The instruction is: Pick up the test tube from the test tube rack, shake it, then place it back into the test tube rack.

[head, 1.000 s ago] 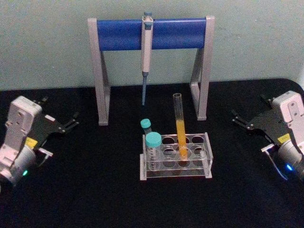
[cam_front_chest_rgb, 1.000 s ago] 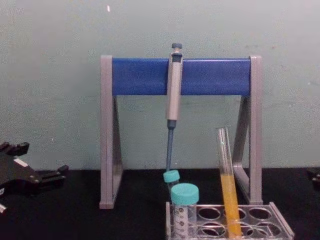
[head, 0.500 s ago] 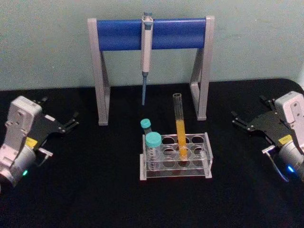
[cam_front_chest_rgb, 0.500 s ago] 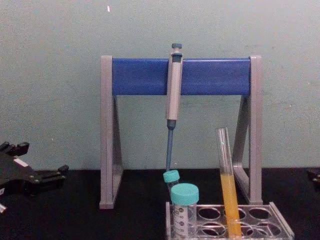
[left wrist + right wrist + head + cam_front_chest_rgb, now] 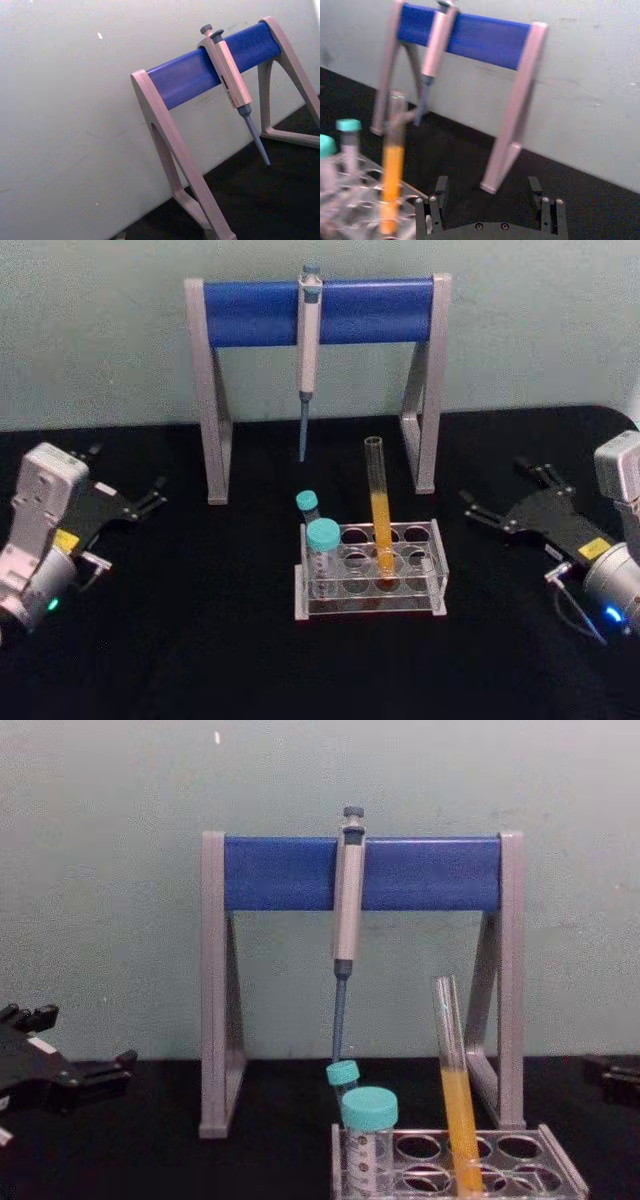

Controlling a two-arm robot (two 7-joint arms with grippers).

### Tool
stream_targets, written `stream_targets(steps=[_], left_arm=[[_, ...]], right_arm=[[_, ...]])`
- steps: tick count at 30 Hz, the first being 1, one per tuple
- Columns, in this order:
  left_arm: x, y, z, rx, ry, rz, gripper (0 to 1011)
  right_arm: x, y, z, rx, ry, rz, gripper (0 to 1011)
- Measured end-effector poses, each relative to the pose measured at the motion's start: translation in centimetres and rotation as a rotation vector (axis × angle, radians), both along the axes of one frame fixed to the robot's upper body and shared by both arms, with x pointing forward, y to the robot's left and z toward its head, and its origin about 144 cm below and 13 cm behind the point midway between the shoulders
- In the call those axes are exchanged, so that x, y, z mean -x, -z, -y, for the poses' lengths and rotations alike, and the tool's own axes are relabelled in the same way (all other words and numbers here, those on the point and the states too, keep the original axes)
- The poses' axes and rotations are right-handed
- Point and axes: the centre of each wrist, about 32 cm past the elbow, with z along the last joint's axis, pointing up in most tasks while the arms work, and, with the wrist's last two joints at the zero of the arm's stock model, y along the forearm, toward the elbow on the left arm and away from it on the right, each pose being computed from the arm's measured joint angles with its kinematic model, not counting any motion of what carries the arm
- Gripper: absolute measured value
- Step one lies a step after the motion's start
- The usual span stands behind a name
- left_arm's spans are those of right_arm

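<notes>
Head view: the right gripper (image 5: 495, 490) has slid left across the black table (image 5: 200, 640) since half a second ago. It now sits nearer the test tube rack (image 5: 432, 585) but well apart from it, its fingers spread wide. The left gripper (image 5: 128, 472) has not shifted; it rests at the far left with its fingers open. The test tube (image 5: 379, 510) stands where it was, in a far-row hole near the middle of the rack, leaning slightly, with orange-yellow liquid in its lower half. Two teal-capped tubes (image 5: 322, 535) occupy the rack's left end. Each gripper carries a yellow sticker (image 5: 65, 540), its print too small to read.

Left wrist view: the grey stand with its blue crossbar (image 5: 200, 75) rises against the pale wall (image 5: 60, 100). A pipette (image 5: 232, 80) hangs from the bar.

Right wrist view: the two open fingers frame bare table, with the test tube and rack off to one side. The stand's leg lies farther off, beyond the fingers.

Chest view: the right gripper's tip now pokes further in at the right edge than before. The left one is unchanged at the left edge. Nothing lies between the right gripper and the tube. The nearer capped tube bears a printed label I cannot read.
</notes>
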Motion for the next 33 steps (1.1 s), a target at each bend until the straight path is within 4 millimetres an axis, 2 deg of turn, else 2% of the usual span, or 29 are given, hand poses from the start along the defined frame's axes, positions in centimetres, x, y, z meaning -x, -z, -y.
stream_targets(steps=[7, 14, 23, 33], left_arm=[[0.0, 0.0, 0.0, 0.000, 0.000, 0.000, 1001], [0.0, 0.0, 0.0, 0.000, 0.000, 0.000, 1001], [0.0, 0.0, 0.0, 0.000, 0.000, 0.000, 1001], [0.0, 0.0, 0.0, 0.000, 0.000, 0.000, 1001]], right_arm=[[0.6, -1.1, -1.0, -0.077, -0.097, -0.070, 1000], [0.4, -1.9, -2.0, -0.105, -0.173, -0.126, 1000], [-1.6, -2.6, -3.7, -0.063, -0.264, -0.206, 1000], [-3.9, -2.2, -5.2, -0.030, -0.276, -0.233, 1000]])
